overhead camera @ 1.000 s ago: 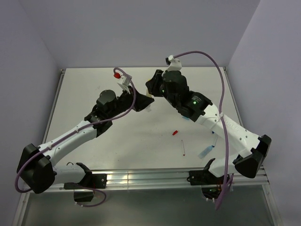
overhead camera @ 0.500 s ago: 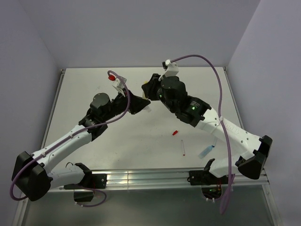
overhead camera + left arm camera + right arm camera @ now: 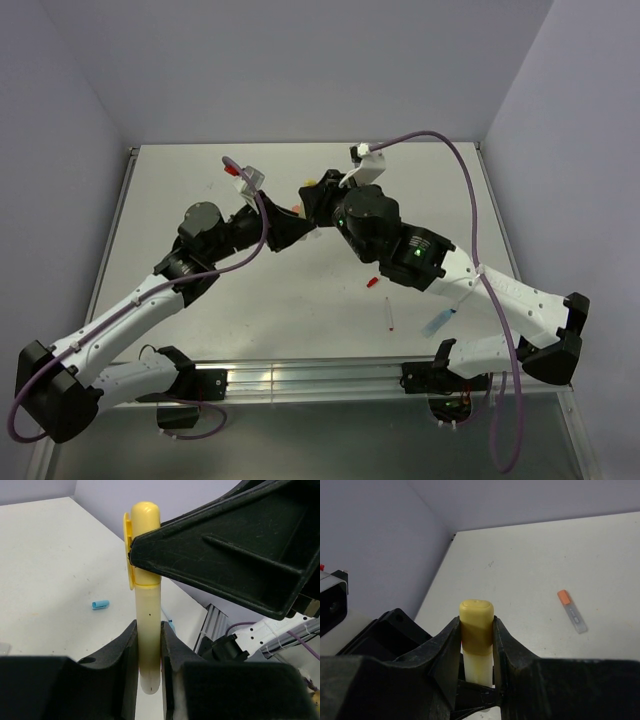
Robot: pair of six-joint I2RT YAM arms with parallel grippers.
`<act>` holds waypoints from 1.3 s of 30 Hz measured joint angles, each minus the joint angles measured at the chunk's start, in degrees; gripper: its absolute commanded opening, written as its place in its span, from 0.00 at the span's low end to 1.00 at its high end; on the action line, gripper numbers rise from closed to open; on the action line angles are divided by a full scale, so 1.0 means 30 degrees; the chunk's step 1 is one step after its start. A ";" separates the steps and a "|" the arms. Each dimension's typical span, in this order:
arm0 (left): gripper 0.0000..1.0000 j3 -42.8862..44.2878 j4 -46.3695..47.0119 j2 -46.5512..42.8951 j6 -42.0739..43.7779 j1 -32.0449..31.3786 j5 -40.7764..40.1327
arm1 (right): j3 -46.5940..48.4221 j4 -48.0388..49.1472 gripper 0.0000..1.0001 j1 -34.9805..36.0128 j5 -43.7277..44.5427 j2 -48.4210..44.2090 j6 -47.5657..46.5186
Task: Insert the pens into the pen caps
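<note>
Yellowish pen (image 3: 149, 630) was held in the air above the tabletop (image 3: 200, 290), toward the middle of its far edge, with the yellow cap (image 3: 145, 515) sitting on its upper end. How deep the cap was seated could not be told.

Left end effector (image 3: 149, 647) was clamped on the pen's pale barrel, with both fingers touching it. Right end effector (image 3: 476, 630) was clamped on the yellow cap, one finger pressed to each side, and the barrel ran down below it. In the top view the two end effectors met tip to tip over the far-middle part of the tabletop.

Other task items lay loose on the tabletop:
- Light blue cap (image 3: 100, 604) lay on its side. It showed only in the left wrist view, apart from the held pen.
- Pale pen (image 3: 575, 617) wearing an orange cap (image 3: 563, 596) lay flat. It showed in full only in the right wrist view.
- Red cap (image 3: 372, 282) lay right of centre, just beside the right arm.
- Thin red pen (image 3: 389, 315) lay nearer the near edge than the red cap.
- Light blue pen (image 3: 438, 321) lay to the right of the thin red pen, near the near edge.
</note>
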 measured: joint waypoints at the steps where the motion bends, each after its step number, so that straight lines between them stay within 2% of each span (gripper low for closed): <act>1: 0.00 0.0000 -0.0117 -0.0102 0.0131 -0.0007 0.0109 | -0.0080 0.0073 0.00 0.0204 0.0306 -0.0066 0.0000; 18: 0.00 0.0685 -0.2237 -0.0423 0.0896 -0.0058 0.0721 | -0.0816 0.0517 0.00 0.1647 0.2907 -0.0291 0.0699; 39: 0.00 0.2076 -0.4299 0.0000 0.1625 -0.0073 0.0962 | -0.1202 0.0976 0.00 0.2062 0.4138 -0.0109 0.1311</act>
